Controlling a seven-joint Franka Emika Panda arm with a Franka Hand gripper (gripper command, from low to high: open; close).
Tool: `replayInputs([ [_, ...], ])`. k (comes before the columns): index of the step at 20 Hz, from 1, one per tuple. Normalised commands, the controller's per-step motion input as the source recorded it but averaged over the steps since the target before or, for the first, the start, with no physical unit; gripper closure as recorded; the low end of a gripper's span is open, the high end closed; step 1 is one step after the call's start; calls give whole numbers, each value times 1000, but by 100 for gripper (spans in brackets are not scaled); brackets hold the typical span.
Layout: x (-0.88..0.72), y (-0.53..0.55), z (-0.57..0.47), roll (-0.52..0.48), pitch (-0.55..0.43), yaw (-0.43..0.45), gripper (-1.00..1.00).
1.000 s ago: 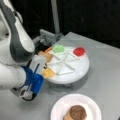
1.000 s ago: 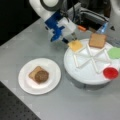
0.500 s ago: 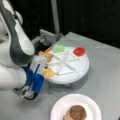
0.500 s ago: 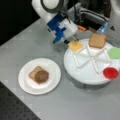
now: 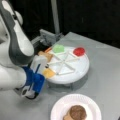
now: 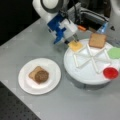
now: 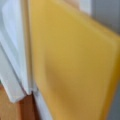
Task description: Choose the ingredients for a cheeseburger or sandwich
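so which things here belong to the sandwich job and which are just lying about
Job:
- brown bread square under dark round patty, on white paper plate
- yellow cheese square, gripper at it
- second bread square
- green square
- red disc
- white divided tray

Lying about:
- nothing

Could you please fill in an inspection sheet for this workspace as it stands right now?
Surface: grey table, bare around the dishes.
Job's things: bread square with the patty on it sits on the paper plate. The divided tray holds the cheese square, a second bread square, a green square and a red disc, each on the rim, outside the compartments.
Clutter: nothing seen.
Grippers: end effector is down at the cheese square; the wrist view is filled by yellow cheese.
Cables: dark cable behind the arm.
Surroundings: dark backdrop, a grey metal fixture beyond the tray.
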Motion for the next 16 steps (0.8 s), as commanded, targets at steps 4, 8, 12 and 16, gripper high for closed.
replayInputs([
  [4, -15, 98, 18, 191, -88, -108, -100],
  [8, -27, 64, 9, 204, -75, -93, -100],
  [12, -23, 26, -4, 200, -70, -89, -100],
  [16, -23, 11, -26, 170, -76, -95, -100],
])
